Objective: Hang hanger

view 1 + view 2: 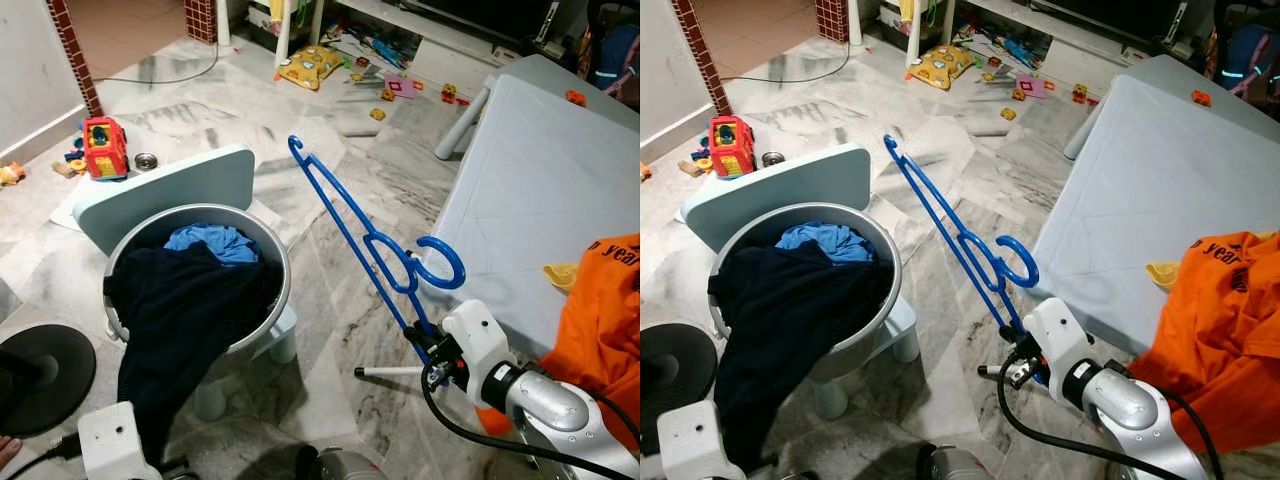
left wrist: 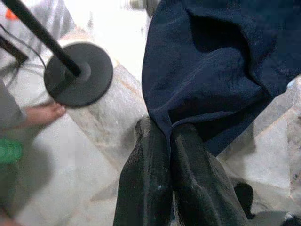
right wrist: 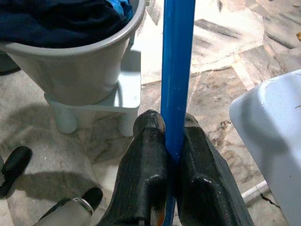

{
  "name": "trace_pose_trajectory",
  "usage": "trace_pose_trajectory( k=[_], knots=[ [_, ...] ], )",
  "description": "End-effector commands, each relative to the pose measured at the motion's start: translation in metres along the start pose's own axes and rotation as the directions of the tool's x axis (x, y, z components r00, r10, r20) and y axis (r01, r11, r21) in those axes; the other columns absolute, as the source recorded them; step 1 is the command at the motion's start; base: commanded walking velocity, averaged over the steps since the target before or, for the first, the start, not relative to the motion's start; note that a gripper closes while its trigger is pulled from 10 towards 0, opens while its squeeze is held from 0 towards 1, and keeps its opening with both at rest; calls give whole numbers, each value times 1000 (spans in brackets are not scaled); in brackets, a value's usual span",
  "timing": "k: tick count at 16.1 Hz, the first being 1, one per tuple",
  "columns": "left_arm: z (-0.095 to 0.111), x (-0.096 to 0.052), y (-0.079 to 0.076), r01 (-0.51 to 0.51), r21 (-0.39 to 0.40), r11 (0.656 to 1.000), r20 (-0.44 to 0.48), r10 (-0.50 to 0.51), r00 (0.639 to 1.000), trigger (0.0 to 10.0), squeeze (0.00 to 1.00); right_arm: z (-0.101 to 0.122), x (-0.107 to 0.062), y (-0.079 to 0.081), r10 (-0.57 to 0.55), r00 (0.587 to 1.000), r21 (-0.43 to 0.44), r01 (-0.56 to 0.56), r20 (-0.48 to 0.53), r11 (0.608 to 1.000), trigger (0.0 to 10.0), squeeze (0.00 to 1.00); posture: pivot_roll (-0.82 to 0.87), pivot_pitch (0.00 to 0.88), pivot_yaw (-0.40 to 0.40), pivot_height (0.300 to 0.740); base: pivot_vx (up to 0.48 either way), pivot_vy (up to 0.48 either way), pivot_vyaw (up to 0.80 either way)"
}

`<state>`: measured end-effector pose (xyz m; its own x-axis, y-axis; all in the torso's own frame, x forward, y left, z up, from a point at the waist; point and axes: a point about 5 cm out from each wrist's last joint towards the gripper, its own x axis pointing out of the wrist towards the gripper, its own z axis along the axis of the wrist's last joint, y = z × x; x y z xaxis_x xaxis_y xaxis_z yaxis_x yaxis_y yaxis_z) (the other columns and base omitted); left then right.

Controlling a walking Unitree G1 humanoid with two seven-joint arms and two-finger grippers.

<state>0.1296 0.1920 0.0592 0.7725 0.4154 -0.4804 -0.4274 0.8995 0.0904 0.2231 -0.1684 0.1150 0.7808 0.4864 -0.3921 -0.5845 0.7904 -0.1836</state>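
Head views
Hanger: the blue hanger point(image 1: 372, 243) is held up off the marble floor point(image 1: 330, 300), slanting away from the robot, its hook curling toward the pale table point(image 1: 530, 190).
Right gripper: the right gripper point(image 1: 420, 345) holds the hanger's lower end, low beside the table's near corner.
Basin: a grey basin point(image 1: 270, 300) stands on a small pale stool point(image 1: 285, 335), well to the left of the hanger, with a dark navy garment point(image 1: 170, 320) spilling over its rim and a blue cloth point(image 1: 215, 243) on top.
Table: an orange shirt point(image 1: 605, 320) lies on its near edge.
Floor: toys point(image 1: 105, 147) are scattered farther back.

Left wrist view
Left gripper: the left gripper point(image 2: 168, 134) has its fingers together, pinching a fold of the dark navy garment.
Beyond: a black round stand base point(image 2: 77, 75) and a person's bare foot point(image 2: 42, 113) on the floor.

Right wrist view
Right gripper: fingers point(image 3: 148, 155) clamped on the blue hanger's bar, which runs straight up between them.
Beyond: the grey basin on its stool, well away from the table's corner.
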Motion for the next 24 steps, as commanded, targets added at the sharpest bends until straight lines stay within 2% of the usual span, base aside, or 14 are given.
trace_pose_trajectory(
  k=[1,3,4,5,7,9,10,13,14,17,19,20,22,24],
  knots=[
    [15,2,-1,7,-4,1000,91,-6,996,0,0,-4,0,-2,-7,1000,0,7,-12,1000,10000,0,-243,149,-177,740,0,0,0],
    [40,11,-3,18,21,1000,223,-22,975,0,0,-4,1,-2,-4,1000,1,4,-10,1000,10000,0,-240,146,-178,740,0,0,0],
    [74,23,-7,27,64,998,372,-49,927,0,0,-2,5,-2,-3,1000,-1,3,-3,1000,10000,0,-238,136,-177,740,0,0,0],
    [88,28,-9,26,73,997,425,-55,903,0,0,-1,6,-3,-4,1000,-2,4,0,1000,10000,0,-237,132,-176,740,0,0,0],
    [131,32,-27,93,115,989,583,-143,799,0,0,-1,9,-5,-12,1000,-3,12,7,1000,10000,0,-237,121,-172,740,0,0,0],
    [159,31,-40,142,135,981,670,-196,716,0,0,0,11,-4,-14,1000,-2,14,14,1000,10000,0,-238,112,-166,740,0,0,0],
    [198,27,-45,160,142,977,760,-211,615,0,0,0,14,-4,-17,1000,-1,17,19,1000,10000,0,-230,105,-161,740,0,0,0],
    [248,19,-56,194,192,962,856,-261,447,0,0,0,20,-1,-16,999,7,16,33,1000,10000,0,-216,97,-153,740,0,0,0],
    [253,18,-57,201,197,960,863,-267,428,0,0,1,21,-1,-15,999,9,15,35,1000,10000,0,-212,96,-151,740,0,0,0],
    [291,-7,-80,243,246,939,921,-304,244,0,0,1,26,3,-15,999,15,15,45,1000,10000,0,-208,88,-140,740,0,0,0],
    [300,-22,-89,263,264,928,933,-315,175,0,0,0,26,1,-24,999,18,24,48,1000,10000,0,-208,88,-139,740,0,0,0],
    [296,-23,-89,260,265,929,931,-317,182,0,0,-1,25,0,-27,999,19,26,47,999,10000,0,-205,91,-138,740,0,0,0],
    [247,11,-71,230,187,955,868,-271,417,0,0,-4,25,2,-24,999,21,24,40,1000,10000,0,-196,95,-142,740,0,0,0],
    [217,28,-48,140,102,985,814,-163,558,0,0,-4,26,4,-18,999,21,17,41,1000,10000,0,-194,94,-149,740,0,0,0]
  ],
)
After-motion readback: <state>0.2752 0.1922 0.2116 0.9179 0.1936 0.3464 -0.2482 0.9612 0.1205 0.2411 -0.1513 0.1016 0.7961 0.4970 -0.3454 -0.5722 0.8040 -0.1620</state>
